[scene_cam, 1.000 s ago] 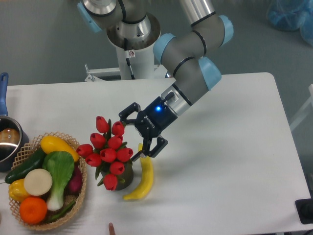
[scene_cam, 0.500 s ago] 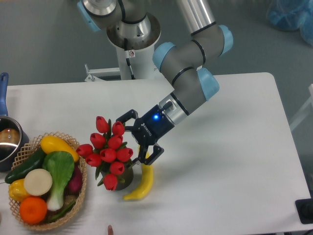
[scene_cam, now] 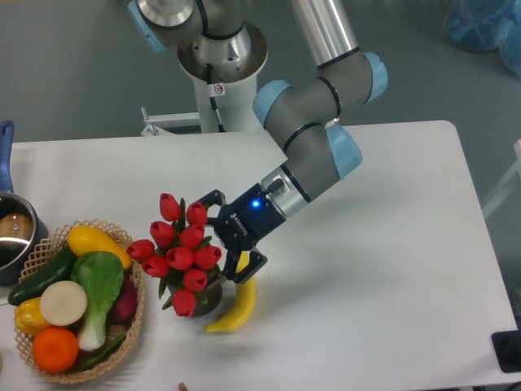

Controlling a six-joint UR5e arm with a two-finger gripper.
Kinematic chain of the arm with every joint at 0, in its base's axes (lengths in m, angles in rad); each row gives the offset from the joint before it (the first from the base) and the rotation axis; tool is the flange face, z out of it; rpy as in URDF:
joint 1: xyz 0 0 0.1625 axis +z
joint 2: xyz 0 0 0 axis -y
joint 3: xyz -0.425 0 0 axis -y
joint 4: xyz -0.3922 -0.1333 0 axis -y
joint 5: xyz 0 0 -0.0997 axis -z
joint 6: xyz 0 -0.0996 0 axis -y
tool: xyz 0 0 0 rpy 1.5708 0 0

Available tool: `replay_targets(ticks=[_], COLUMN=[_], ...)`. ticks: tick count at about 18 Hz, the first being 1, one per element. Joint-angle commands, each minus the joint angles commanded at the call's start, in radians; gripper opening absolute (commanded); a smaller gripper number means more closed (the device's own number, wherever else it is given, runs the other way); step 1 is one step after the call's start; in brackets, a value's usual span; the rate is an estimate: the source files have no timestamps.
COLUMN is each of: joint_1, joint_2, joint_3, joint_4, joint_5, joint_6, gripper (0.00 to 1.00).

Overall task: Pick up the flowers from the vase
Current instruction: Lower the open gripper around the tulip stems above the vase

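Observation:
A tight bunch of red tulip flowers (scene_cam: 181,249) with green leaves stands in a short dark vase (scene_cam: 206,296) left of the table's middle. A good part of the vase shows beneath the buds. My gripper (scene_cam: 230,238) is open at the bunch's right side, one finger near the upper buds and the other low beside the vase rim. The fingers flank the right edge of the bunch; I cannot tell whether they touch it.
A yellow banana (scene_cam: 238,305) lies right against the vase, under the gripper. A wicker basket (scene_cam: 134,322) of toy vegetables and fruit stands at the left front. A metal pot with a blue handle (scene_cam: 6,228) sits at the left edge.
The gripper has moved left, from beside the bunch to right up against its right side, staying open. The flowers and vase have not moved.

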Motion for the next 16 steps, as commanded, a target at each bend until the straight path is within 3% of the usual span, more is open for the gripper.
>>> replay_targets(ticks=[12,16], joint_1=[-0.017,-0.017], joint_2=[-0.018,-0.020], joint_3=[0.002,0.000], joint_4=[0.000,0.000], joint_5=[-0.032,-0.037], joint_6=[0.018,0.054], gripper=[0.99,0.88])
